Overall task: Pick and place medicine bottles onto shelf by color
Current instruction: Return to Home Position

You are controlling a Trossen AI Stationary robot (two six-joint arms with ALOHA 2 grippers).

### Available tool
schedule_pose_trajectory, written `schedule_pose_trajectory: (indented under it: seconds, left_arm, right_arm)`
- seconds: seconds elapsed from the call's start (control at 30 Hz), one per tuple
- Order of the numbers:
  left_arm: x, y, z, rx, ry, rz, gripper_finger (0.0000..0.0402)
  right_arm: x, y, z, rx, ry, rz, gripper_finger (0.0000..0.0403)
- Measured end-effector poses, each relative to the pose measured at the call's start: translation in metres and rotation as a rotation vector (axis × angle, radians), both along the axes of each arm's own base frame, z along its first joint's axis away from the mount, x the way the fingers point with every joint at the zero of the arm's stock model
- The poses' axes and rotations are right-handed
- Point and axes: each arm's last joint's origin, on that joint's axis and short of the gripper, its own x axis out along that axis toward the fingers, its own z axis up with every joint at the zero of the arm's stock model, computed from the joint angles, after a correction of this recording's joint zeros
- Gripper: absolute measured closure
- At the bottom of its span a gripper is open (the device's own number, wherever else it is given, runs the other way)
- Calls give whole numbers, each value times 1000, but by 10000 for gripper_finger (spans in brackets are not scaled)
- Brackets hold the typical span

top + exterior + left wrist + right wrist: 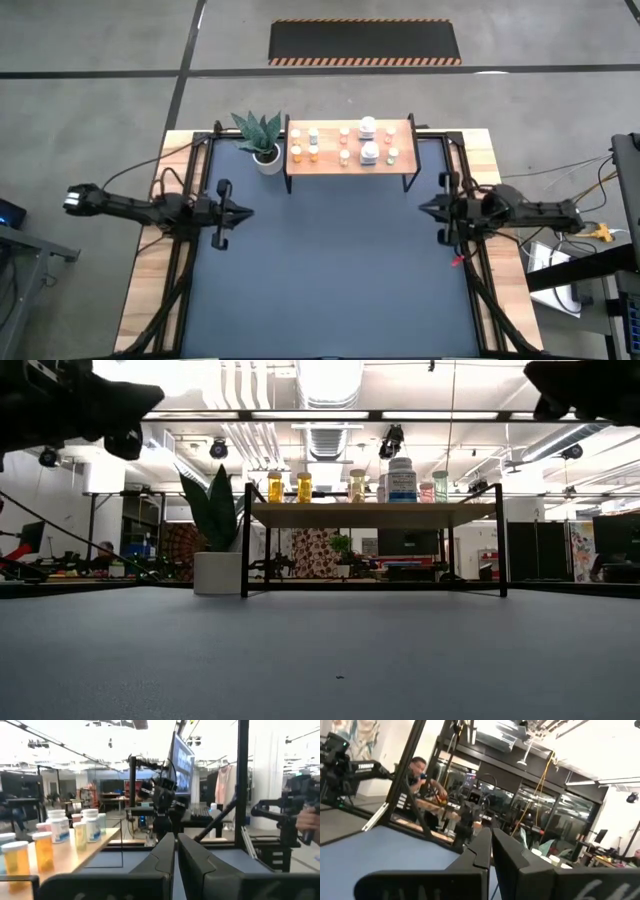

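Now left gripper point(246, 212) at nine o'clock, right gripper point(424, 208) at three, both pressed together; a stray swing could topple medicine bottles point(345, 157).

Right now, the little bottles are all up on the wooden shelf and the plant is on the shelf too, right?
Not quite. The bottles are on the shelf, but the plant is not: its white pot stands on the blue table, beside the shelf's end on the left arm's side. The low view shows it.
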Motion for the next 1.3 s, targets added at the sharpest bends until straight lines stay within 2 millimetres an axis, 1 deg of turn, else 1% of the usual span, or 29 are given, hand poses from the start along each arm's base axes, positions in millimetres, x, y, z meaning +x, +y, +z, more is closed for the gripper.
schedule_pose_trajectory:
  seconds: [0.1,0.23,0.3,0.37,0.43,0.5,0.57,0.7,0.83,1.3]
  left_arm:
    - [-2,0,-2,21,21,4,398]
    - [-3,0,-7,27,66,4,398]
    - [-3,1,-8,8,77,7,398]
    - [-3,3,-7,-1,75,79,398]
    - [-3,6,-7,19,84,194,398]
    - [-3,8,-8,17,97,262,398]
    - [-2,8,-9,26,108,284,398]
    - [-1,8,-11,31,123,286,398]
    - [0,8,-12,36,139,286,398]
    - [5,7,-18,54,197,285,398]
  right_arm:
    - [1,0,-5,13,20,14,394]
    - [5,4,-23,16,10,143,394]
    - [5,4,-25,20,20,152,394]
    - [7,4,-31,23,79,150,394]
    - [8,4,-35,66,130,159,394]
    - [9,4,-38,114,174,166,394]
    - [10,4,-41,152,219,171,394]
    - [11,4,-48,320,314,190,394]
    - [12,4,-50,416,348,193,394]
    - [12,4,-50,402,348,189,394]
